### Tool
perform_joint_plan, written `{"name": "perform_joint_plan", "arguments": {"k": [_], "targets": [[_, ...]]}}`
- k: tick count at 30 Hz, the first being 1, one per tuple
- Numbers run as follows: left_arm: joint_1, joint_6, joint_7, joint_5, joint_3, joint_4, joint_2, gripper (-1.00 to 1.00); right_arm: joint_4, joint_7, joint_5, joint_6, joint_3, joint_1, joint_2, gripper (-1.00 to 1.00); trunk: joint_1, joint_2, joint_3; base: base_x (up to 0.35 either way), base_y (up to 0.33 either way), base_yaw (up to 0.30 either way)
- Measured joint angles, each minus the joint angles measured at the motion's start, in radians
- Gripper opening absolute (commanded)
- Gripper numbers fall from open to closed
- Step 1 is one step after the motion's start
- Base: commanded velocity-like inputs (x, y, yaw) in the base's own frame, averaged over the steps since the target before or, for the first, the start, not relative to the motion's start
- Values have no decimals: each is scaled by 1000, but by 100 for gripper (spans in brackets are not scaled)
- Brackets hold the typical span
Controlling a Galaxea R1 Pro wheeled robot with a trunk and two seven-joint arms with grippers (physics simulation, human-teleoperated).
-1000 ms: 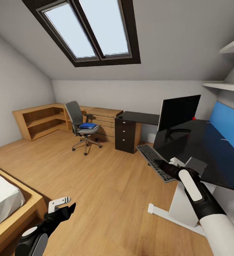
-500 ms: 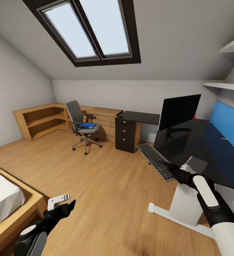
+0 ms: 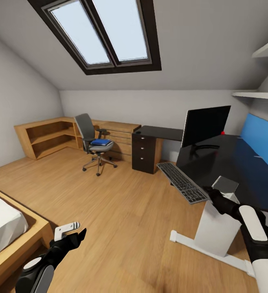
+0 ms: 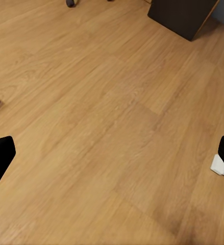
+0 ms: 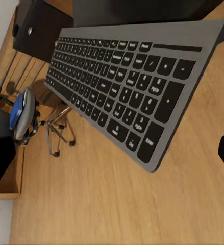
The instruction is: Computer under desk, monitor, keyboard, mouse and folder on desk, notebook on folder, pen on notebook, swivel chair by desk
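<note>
The keyboard (image 3: 182,182) lies along the near-left edge of the black bench (image 3: 231,171), overhanging it, with the monitor (image 3: 204,127) upright on the bench beyond it. The right hand (image 3: 210,191) sits just beside the keyboard's near end with its fingers spread apart, holding nothing; in the right wrist view the keyboard (image 5: 137,87) lies ahead, between the two dark fingertips but untouched. The left hand (image 3: 71,232) hangs low over the wooden floor (image 3: 121,211), also spread and empty.

The step in hand appears to be settling the keyboard next to the monitor. It looks poorly seated, but the right hand is moving away from it, leaving it overhanging the bench. After that, the blue folder (image 3: 100,142) waits on the swivel chair (image 3: 94,143), well apart on the far left by the wood cabinets (image 3: 48,136), and will need a drive across the room.
</note>
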Motion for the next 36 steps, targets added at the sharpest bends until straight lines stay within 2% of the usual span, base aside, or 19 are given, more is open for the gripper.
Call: {"name": "perform_joint_plan", "arguments": {"k": [5,8,12,15,24,30,36], "targets": [[0,-2,0,0,0,1,-1,100,1,0,2,1,-66,2,2,100,19,-35,-16,0,0,0],[0,-2,0,0,0,1,-1,100,17,-3,2,-1,-89,2,5,100,31,-56,-25,0,0,0],[0,-2,0,0,-1,1,-1,100,65,0,-3,-22,-95,2,10,100,46,-84,-38,0,0,0],[0,-2,0,-1,-1,1,-1,100,99,4,-26,-63,-98,1,15,100,58,-105,-47,0,0,0],[0,-2,0,-2,-3,1,-2,100,176,83,-172,-196,-93,0,19,100,92,-168,-75,0,0,0],[0,-2,0,-2,-3,1,-2,100,210,112,-203,-212,-91,-1,16,100,115,-210,-94,0,0,0],[0,-2,0,-2,-3,1,-2,100,215,139,-210,-203,-91,-1,15,100,138,-252,-113,0,0,0]]}}
